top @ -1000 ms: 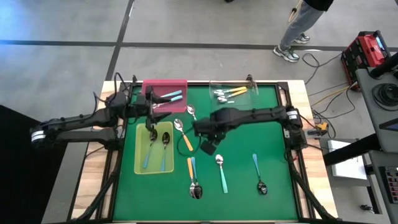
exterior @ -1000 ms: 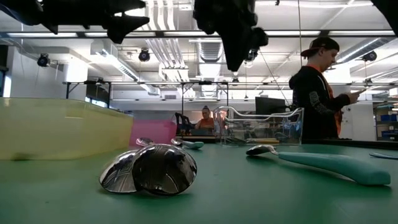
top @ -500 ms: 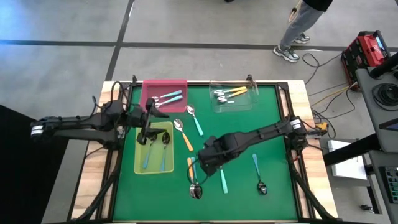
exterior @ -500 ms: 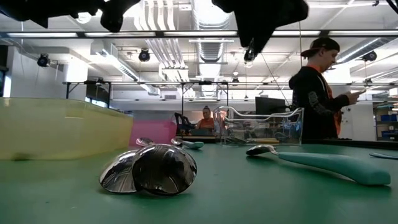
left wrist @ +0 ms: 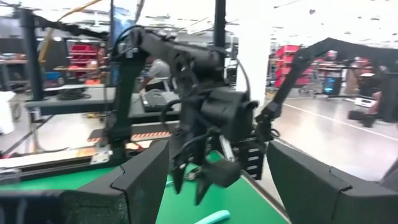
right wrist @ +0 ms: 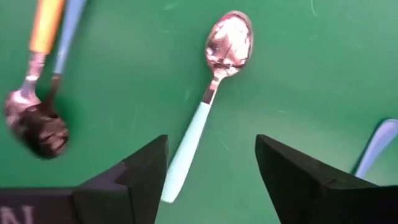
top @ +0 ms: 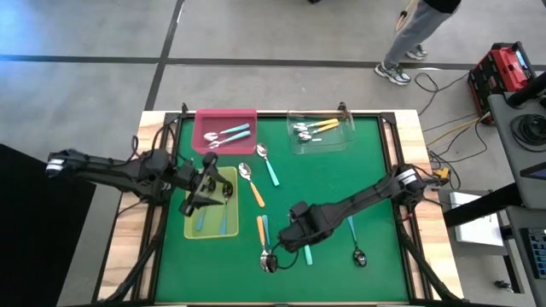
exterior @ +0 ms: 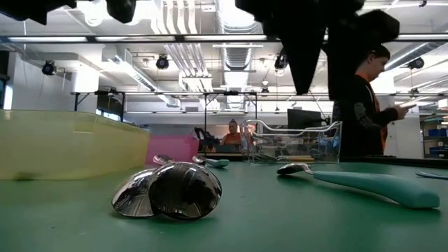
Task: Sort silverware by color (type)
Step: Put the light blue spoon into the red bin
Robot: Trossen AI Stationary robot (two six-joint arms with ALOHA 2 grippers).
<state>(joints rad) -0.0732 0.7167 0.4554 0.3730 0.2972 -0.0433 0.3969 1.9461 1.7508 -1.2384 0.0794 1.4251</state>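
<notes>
Spoons lie scattered over the green mat [top: 375,170] and in three trays; the yellow-green tray [top: 193,228] at centre left holds blue-handled ones, the pink tray [top: 205,124] at upper left holds teal ones, the clear tray [top: 337,141] at upper centre holds orange ones; loose ones remain at centre and lower centre.

The right gripper [top: 299,234] hangs low at lower centre with jaws spread wide and empty, straddling the teal spoon [right wrist: 205,106] in its wrist view; beside that lie an orange spoon [right wrist: 37,43] and a blue spoon [right wrist: 65,31], their bowls overlapping; a light blue one [top: 351,230] lies just right.

The left gripper [top: 198,192] hovers above the yellow-green tray, jaws wide, holding nothing.

These spoons look light and stiff; the polished bowls are likely slippery and rounded, so the slim plastic handle, taken crosswise near its middle, seems the safer hold; lying flat on the mat, a handle leaves little room under it for fingertips.

No brand, label or writing is readable.
</notes>
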